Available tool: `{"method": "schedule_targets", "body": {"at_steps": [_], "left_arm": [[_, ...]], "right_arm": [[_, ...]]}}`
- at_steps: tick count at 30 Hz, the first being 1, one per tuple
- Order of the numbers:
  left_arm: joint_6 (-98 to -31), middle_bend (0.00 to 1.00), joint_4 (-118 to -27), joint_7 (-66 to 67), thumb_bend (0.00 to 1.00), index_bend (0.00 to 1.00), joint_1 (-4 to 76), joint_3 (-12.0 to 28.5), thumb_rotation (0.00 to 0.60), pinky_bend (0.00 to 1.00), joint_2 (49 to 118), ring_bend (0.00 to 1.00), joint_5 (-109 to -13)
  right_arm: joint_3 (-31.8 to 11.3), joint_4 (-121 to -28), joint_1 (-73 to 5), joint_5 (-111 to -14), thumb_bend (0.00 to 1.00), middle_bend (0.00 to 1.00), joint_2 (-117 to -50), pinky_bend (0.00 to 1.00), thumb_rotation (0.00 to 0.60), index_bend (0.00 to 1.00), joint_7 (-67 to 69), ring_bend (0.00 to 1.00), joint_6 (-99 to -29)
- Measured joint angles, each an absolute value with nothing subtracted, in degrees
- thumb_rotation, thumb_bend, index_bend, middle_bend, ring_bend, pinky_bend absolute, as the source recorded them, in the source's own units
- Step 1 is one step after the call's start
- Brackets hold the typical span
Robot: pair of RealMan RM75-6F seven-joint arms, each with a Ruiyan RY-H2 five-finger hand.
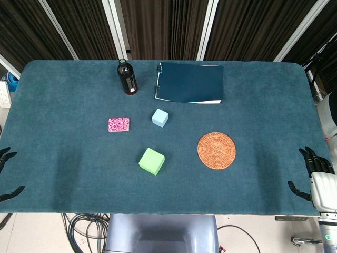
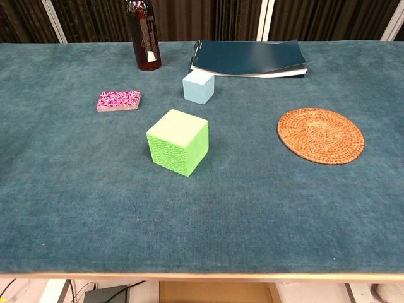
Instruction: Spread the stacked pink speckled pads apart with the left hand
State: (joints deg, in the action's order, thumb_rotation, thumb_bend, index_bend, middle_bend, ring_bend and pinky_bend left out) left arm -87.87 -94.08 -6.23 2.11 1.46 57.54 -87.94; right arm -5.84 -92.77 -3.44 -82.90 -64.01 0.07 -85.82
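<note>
Nearest, green cube (image 2: 178, 141); pink speckled pads (image 1: 118, 124) stacked, long axis left-right.

Pink-speckled pads (image 2: 118, 100), green cube (image 2: 178, 142), teal table (image 2: 76, 189)

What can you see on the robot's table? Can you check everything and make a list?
Surface: teal cloth table, flat.
Job's things: pink pads, a neat stack, untouched.
Clutter: green cube, blue cube, brown bottle upright, dark folder closed, woven coaster; all apart from the pads.
Hands: left hand at the table's left edge, fingers apart, holding nothing; right hand at the right edge, likewise.
Cables: black cables on the floor under the near edge.
Surroundings: dark curtains behind the table.
</note>
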Motion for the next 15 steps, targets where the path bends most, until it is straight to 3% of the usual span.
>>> {"method": "schedule_targets", "body": {"at_steps": [15], "left_arm": [[-87.95,0.19,-94.33,-5.44,0.16,0.23,2.11,1.68,0.6,0.1,57.69,0.05,-87.4]], "right_arm": [[-5.85,-92.88,-3.42,-82.69,0.24,0.05,-63.86,0.14,0.6,0.08,0.16,0.13,-85.62]]}}
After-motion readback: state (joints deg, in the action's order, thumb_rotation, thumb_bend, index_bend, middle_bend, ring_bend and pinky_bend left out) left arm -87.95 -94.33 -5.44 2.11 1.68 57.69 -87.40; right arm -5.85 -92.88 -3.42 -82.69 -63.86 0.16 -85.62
